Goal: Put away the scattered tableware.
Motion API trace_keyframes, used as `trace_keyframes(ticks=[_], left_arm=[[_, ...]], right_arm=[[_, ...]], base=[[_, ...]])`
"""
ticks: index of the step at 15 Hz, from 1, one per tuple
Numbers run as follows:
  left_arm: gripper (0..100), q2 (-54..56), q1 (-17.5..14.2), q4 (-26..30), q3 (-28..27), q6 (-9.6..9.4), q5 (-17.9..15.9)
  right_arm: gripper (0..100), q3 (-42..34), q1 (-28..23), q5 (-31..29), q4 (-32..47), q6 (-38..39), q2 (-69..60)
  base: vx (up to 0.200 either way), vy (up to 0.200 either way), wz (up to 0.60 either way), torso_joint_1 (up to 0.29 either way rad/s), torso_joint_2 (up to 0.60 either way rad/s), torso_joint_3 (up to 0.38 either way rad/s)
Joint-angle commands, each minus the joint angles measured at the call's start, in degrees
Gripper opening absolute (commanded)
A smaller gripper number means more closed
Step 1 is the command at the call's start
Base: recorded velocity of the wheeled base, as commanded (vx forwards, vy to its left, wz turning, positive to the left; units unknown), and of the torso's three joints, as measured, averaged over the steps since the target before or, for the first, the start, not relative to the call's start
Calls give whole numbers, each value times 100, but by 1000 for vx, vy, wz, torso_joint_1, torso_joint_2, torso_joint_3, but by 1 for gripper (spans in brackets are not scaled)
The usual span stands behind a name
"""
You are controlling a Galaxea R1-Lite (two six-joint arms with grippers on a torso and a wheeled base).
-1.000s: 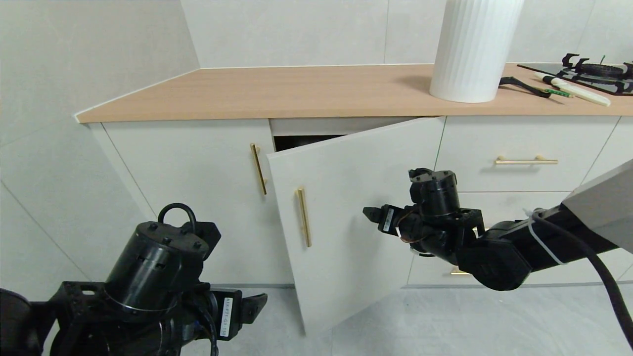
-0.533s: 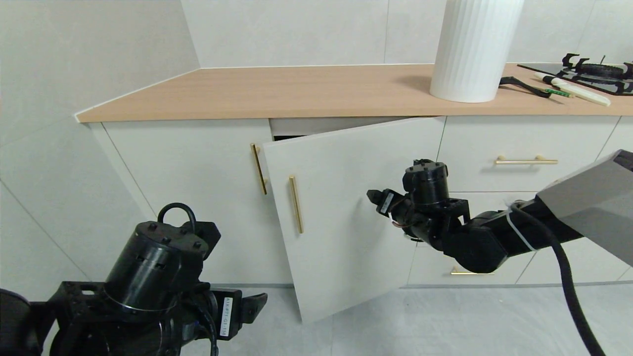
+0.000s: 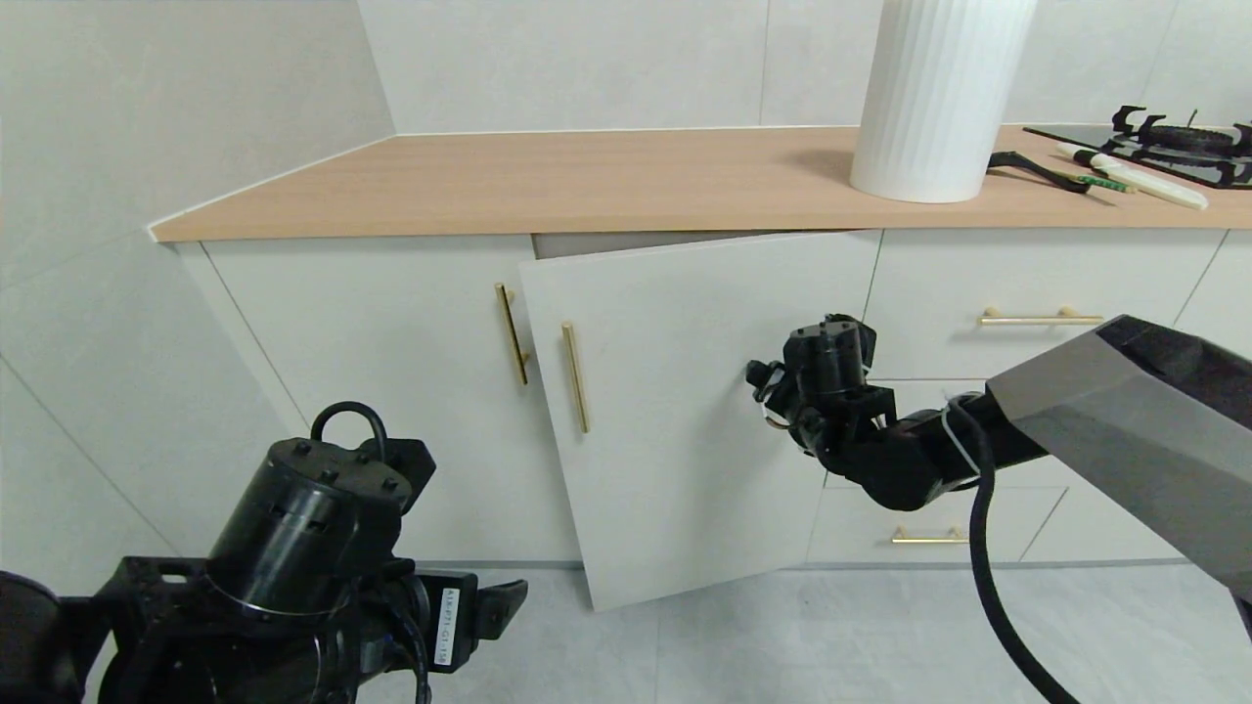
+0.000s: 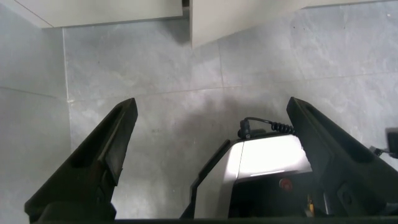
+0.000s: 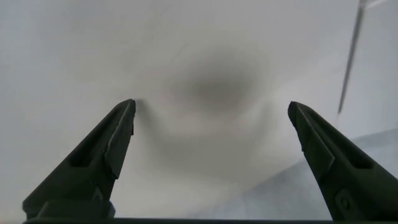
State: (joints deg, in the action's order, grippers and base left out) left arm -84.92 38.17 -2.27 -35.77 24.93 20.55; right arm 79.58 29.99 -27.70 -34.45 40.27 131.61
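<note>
- my right gripper (image 3: 757, 375) is up against the face of the cabinet door (image 3: 685, 430), between its gold handle (image 3: 575, 376) and the hinge side.
- its fingers are spread wide with nothing between them. in the right wrist view both fingertips (image 5: 126, 111) sit at or just off the panel; i can't confirm contact.
- reason, as i read it: this is a flat push on the panel, not a grab. wide jaws give two contact spots and keep clear of the handle.
- the door is nearly shut but not flush. its top edge slants and a strip of frame shows under the counter (image 3: 548, 181) at the handle side.
- my left gripper (image 4: 211, 111) hangs low over the floor (image 4: 161, 130), by the door's lower corner. it is wide open and carries nothing.
- i judge it's parked low to stay out of the door's path.
- the tableware is well apart from both arms, on the counter's far right end beside the stove (image 3: 1184, 142).
- that's a black utensil (image 3: 1037, 172), a white-handled one (image 3: 1140, 179) and a thin green piece (image 3: 1105, 182) between them. i can't tell what each is.
- a tall white ribbed vessel (image 3: 934, 98) stands on the counter just beside them, above the door's hinge side.
- judgement: those pieces are not put away yet, so closing this door is a side step.
- risk: a push this near the hinge has little leverage and the tips could slide on the smooth panel.
</note>
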Motion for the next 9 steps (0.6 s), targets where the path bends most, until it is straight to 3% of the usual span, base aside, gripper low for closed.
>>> trace_keyframes(ticks=[1,9], left_arm=[[100,-7,-2,-2,0,3,-7],[100,-7,-2,-2,0,-6,-7]], right_arm=[[100,119,-63,-16,0,-1,207],[100,523,-494,-219,0,-19,629]], base=[[0,0,0,0,0,0],[0,0,0,0,0,0]])
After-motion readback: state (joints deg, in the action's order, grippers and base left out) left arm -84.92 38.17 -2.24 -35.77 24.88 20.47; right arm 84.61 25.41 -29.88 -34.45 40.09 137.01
